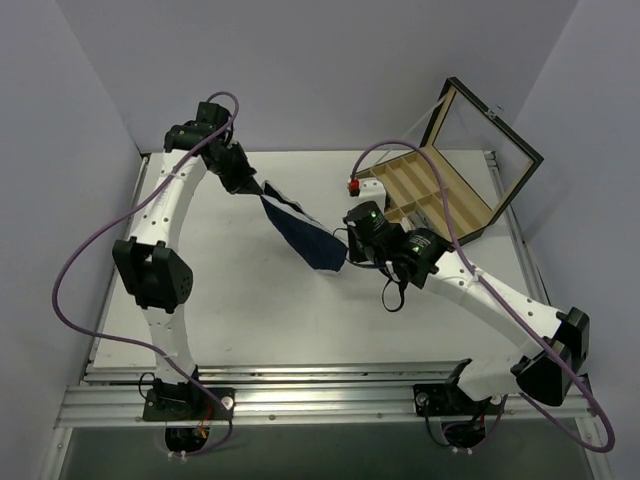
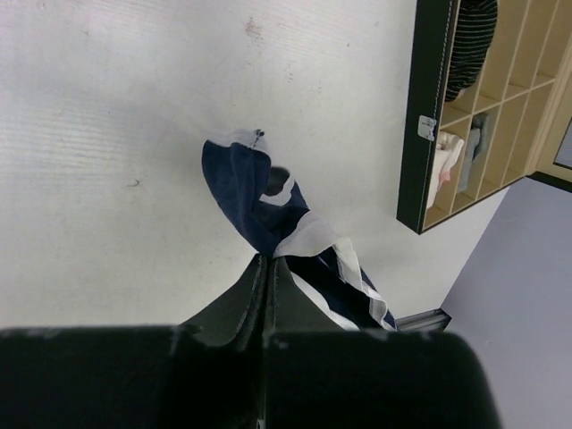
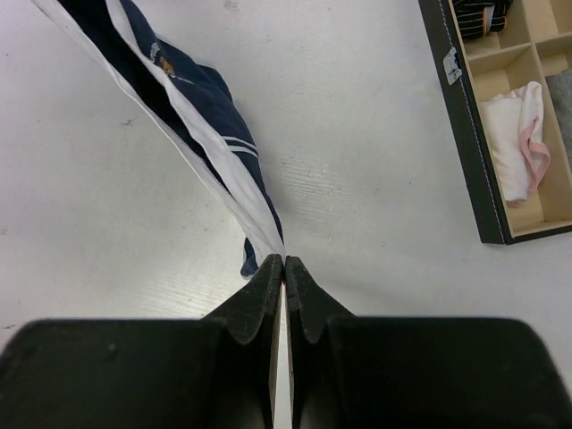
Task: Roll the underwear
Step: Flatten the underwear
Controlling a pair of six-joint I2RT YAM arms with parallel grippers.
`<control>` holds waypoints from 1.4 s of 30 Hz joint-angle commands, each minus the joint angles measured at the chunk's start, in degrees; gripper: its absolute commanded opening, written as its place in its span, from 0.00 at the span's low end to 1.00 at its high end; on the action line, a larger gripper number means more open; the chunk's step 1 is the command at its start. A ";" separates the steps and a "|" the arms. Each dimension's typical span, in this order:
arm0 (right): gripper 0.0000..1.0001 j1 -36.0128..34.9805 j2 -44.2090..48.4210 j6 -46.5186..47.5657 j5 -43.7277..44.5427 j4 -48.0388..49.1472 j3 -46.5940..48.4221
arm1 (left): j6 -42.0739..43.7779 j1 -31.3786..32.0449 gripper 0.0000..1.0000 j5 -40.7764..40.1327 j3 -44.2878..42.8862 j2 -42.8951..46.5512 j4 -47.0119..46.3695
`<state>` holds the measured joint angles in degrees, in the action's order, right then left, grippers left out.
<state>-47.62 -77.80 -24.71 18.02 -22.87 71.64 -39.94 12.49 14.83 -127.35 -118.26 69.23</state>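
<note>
One white table point(image 1: 250, 320) bears everything. Two arms reach over it, the left arm point(image 1: 165, 230) toward the far left and the right arm point(image 1: 480, 290) toward the middle. A dark box point(image 1: 478, 232) with wooden compartments stands at the far right, its lid tipped open. The underwear point(image 1: 300, 232), navy with white trim, is stretched slantwise over the table's middle, left of the box. One compartment by the box's left wall holds a white-and-pink cloth point(image 3: 517, 134); a neighbouring compartment holds a dark striped item point(image 2: 469, 40). The left gripper point(image 2: 266, 268) is clamped on the garment's far-left end. The right gripper point(image 3: 284, 265) pinches the white trim at its near-right end.
</note>
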 commanded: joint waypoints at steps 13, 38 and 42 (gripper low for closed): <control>0.00 -9.24 10.47 -2.35 -8.70 4.32 -5.36 | -7.78 -0.45 0.02 -1.54 23.89 26.73 -6.14; 0.00 -10.67 -0.76 -14.23 -7.91 21.73 -23.03 | -9.72 -2.73 0.02 -10.00 37.98 12.46 -17.91; 0.00 -2.60 -3.93 -13.61 -11.43 26.91 -26.02 | -8.22 -2.74 0.02 -4.82 31.82 2.69 -22.53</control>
<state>-54.74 -80.47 -38.74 8.86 -0.47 47.16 -49.89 10.24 5.96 -90.83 -112.27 53.25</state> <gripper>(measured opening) 0.004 0.032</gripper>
